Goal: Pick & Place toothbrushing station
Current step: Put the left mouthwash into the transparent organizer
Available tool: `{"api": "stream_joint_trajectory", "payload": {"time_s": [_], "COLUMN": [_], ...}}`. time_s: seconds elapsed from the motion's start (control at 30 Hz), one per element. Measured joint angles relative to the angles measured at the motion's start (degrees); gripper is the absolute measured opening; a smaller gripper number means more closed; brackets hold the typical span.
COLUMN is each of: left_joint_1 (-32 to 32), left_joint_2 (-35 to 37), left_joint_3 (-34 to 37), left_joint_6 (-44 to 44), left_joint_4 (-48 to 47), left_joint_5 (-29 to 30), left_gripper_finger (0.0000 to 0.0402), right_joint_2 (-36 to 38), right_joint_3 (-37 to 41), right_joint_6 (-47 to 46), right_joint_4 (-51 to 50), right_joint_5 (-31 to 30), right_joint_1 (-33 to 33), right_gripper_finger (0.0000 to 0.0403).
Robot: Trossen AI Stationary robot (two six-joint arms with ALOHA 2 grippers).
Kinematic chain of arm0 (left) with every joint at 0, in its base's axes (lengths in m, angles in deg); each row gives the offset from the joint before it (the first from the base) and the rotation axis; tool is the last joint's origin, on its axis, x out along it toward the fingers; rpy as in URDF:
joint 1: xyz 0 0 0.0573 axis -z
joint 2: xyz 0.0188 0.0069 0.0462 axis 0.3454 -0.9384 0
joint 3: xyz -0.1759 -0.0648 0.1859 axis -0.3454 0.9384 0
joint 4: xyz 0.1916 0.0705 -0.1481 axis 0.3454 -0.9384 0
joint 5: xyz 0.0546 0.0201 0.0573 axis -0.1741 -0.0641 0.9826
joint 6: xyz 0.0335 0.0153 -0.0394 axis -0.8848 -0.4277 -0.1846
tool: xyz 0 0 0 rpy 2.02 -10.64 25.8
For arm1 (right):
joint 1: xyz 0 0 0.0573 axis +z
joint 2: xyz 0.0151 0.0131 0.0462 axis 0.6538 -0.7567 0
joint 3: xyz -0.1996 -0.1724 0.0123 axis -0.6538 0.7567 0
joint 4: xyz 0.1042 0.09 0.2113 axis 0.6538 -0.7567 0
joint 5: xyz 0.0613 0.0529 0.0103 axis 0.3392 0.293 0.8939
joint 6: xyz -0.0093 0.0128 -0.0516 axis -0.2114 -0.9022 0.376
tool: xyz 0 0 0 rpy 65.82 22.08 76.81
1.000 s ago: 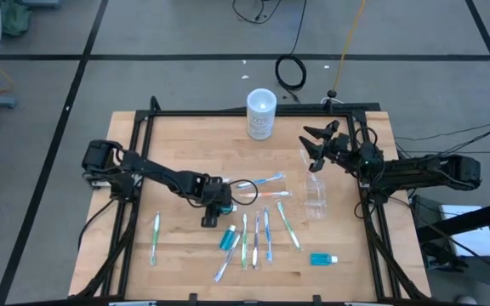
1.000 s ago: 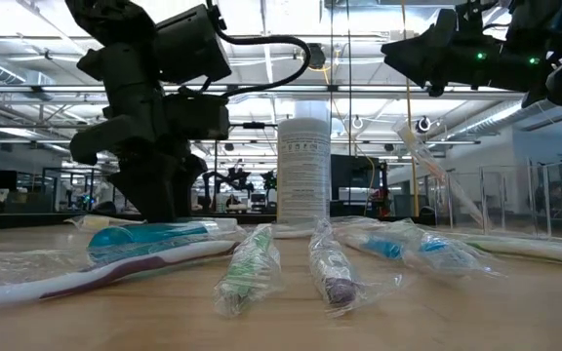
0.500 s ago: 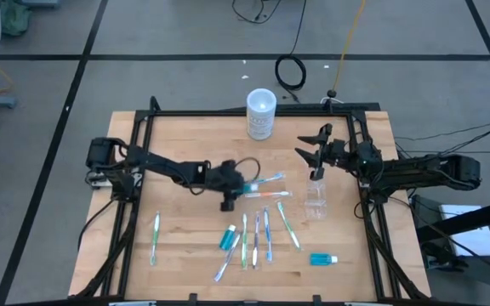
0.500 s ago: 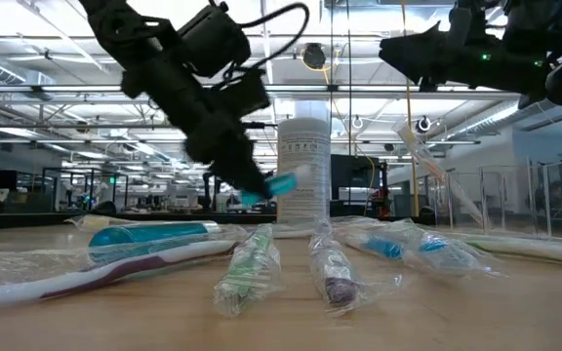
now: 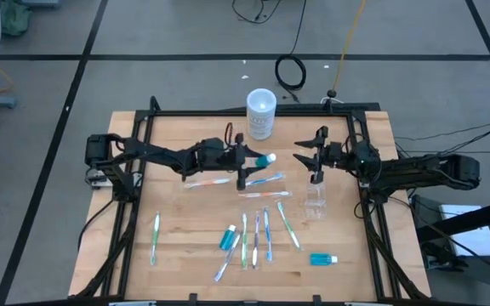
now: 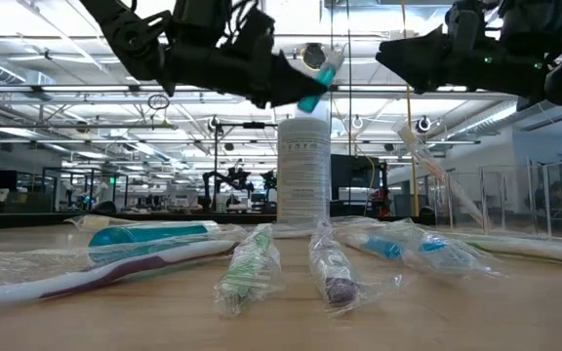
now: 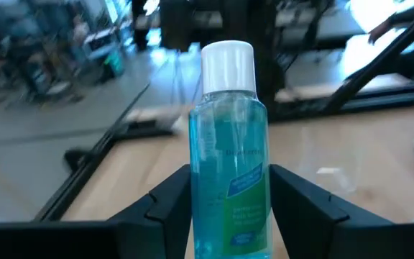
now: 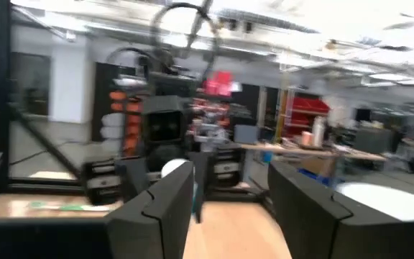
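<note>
1. The teal bottle (image 7: 230, 165) held between the fingers of the left tool (image 7: 228, 216) carries a pale green label with lines of small print; none of it can be read.
2. The white-lidded container (image 6: 303, 171) beyond that tool shows rows of dark print on its side, too small to read.

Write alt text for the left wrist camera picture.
A teal bottle with a white cap stands upright between the left hand's two dark fingers, which grip its sides. Behind it lies a wooden table edged by a black frame, with a blurred room beyond.
</note>
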Motion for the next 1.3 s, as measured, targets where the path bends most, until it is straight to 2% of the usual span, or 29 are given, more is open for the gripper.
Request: {"api": "stream_joint_trajectory", "payload": {"time_s": [0.1, 0.27, 0.53, 0.77, 0.9, 1.3], "left_joint_1": [-0.4, -0.3, -0.3, 0.5, 0.9, 0.9], "left_joint_2": [0.1, 0.0, 0.0, 0.0, 0.0, 0.0], "left_joint_3": [0.0, 0.0, 0.0, 0.0, 0.0, 0.0], "left_joint_6": [0.5, 0.5, 2.0, 1.9, 1.7, 1.8], "left_joint_4": [3.2, 3.3, 3.4, 3.9, 3.9, 3.8], "left_joint_5": [-4.1, -5.4, -5.4, -5.5, -5.6, -5.4], "left_gripper_finger": [0.0167, 0.0169, 0.0170, 0.0170, 0.0170, 0.0170], "right_joint_2": [-1.5, -7.3, -16.3, -21.4, -22.6, -22.8], "right_joint_3": [-1.8, -6.0, -12.8, -15.7, -15.7, -15.7], "right_joint_6": [-1.1, -2.0, -0.3, -0.1, 0.0, -1.1], "right_joint_4": [0.0, 0.1, 1.3, 1.5, 4.5, 5.2], "right_joint_5": [0.4, 7.4, 7.4, 7.2, 7.2, 7.3], "right_joint_1": [0.0, 1.2, 6.1, 6.7, 6.6, 6.6], "right_gripper_finger": [0.0173, 0.0191, 0.0220, 0.0229, 0.0208, 0.0096]}}
